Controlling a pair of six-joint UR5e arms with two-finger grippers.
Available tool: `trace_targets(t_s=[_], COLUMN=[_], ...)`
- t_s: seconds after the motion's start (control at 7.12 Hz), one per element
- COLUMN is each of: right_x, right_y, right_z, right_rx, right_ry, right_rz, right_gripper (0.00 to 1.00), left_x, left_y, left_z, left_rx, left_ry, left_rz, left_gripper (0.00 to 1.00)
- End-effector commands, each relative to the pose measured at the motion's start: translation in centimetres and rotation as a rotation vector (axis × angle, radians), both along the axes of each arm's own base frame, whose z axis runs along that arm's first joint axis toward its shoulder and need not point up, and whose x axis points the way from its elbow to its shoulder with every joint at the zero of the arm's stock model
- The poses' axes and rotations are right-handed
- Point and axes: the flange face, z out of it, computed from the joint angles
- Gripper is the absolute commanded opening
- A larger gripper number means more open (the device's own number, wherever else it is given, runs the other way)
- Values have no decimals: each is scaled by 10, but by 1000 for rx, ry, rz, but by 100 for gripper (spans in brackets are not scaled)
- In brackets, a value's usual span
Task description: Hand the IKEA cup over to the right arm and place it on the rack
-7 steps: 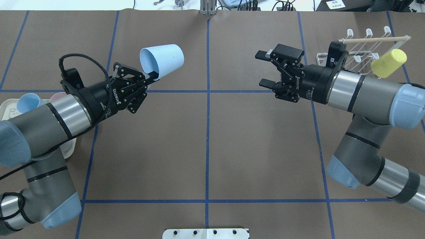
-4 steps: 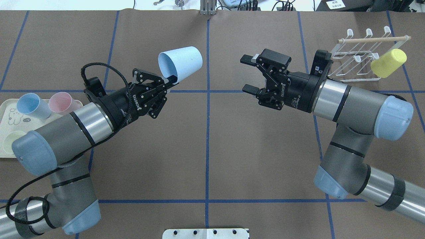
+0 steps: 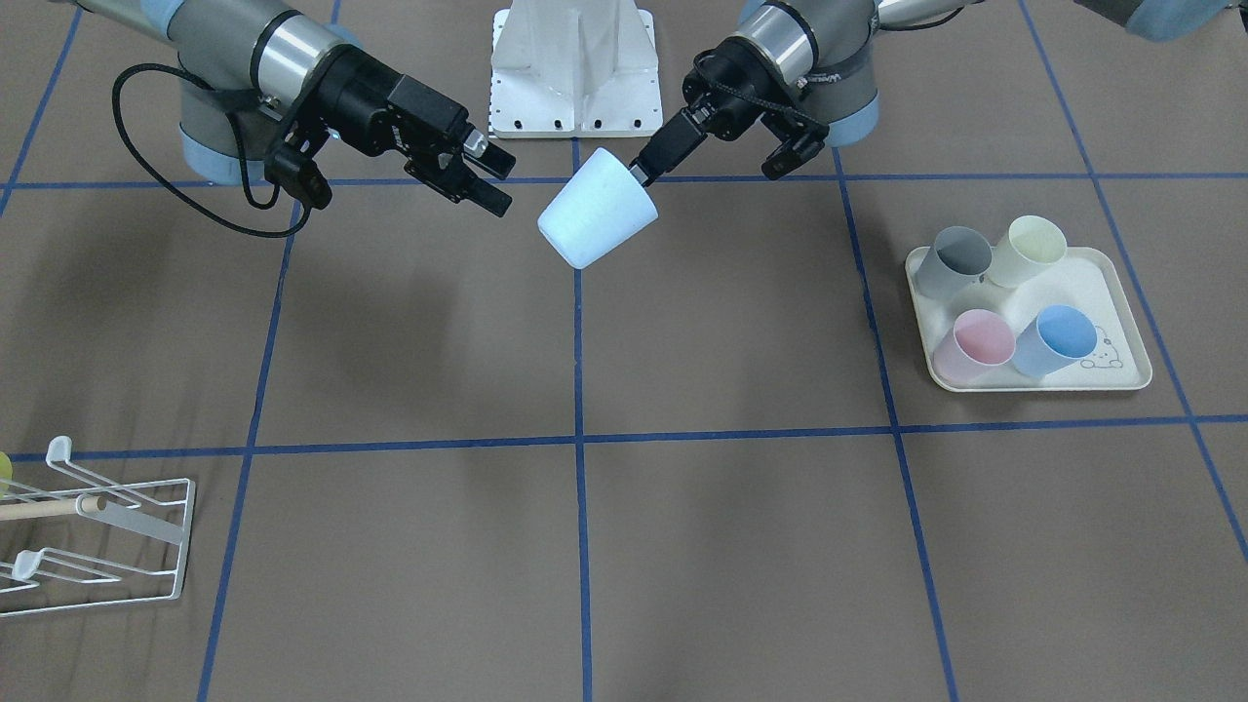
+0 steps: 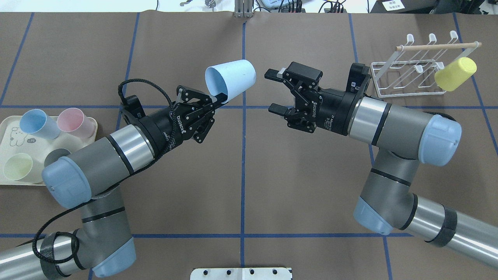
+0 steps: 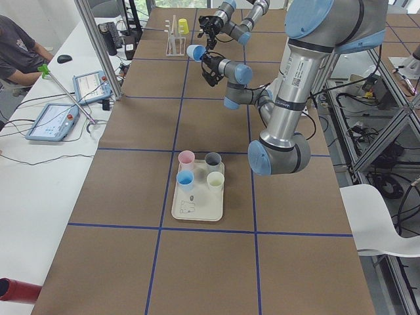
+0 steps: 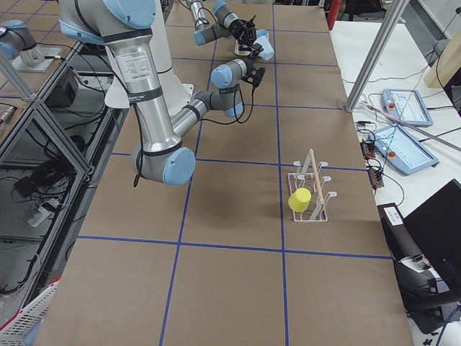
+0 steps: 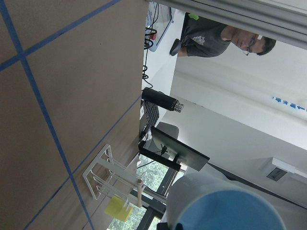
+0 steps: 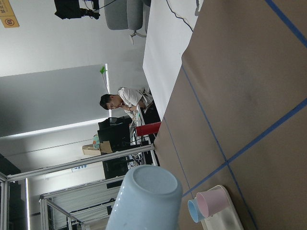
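My left gripper [image 4: 221, 98] is shut on the rim of a pale blue IKEA cup [image 4: 233, 79], which lies tilted in the air over the table's centre line, base towards the right. The right arm's gripper [image 4: 273, 91] is open, its fingertips a short way from the cup's base and not touching it. From the front, the cup [image 3: 597, 222] hangs from the left gripper [image 3: 643, 172], with the right gripper [image 3: 493, 182] just beside it. The cup's base [image 8: 144, 199] fills the lower right wrist view. The white wire rack [image 4: 407, 70] stands at the far right.
A yellow cup [image 4: 456, 74] hangs on the rack's right end. A cream tray [image 4: 8, 128] at the left edge holds several cups: blue, pink, pale green and grey. A white base plate [image 3: 575, 68] sits between the arms. A person sits beyond the table's far side.
Both arms have swung towards the centre. The left carried the blue cup rightwards; the right gripper moved left away from the rack and stayed open.
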Motion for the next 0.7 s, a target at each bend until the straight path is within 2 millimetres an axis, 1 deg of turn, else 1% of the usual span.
trace_targets(t_s=[0.0,0.14,0.42,0.56], right_x=[-5,-5,-13,-17], right_y=[0,-1,-5,-5], right_z=[1,1,2,5], right_rx=[-3,-4,-9,-18], right_ry=[4,3,11,13], right_rz=[-3,1,3,12], right_gripper=[99,99,99,99], left_x=[14,15,25,32], left_y=[14,14,27,34], left_z=[-8,-9,-12,-23], left_rx=[0,0,-9,0], left_ry=[8,6,10,15], left_rz=[12,12,13,3], left_gripper=[0,0,0,0])
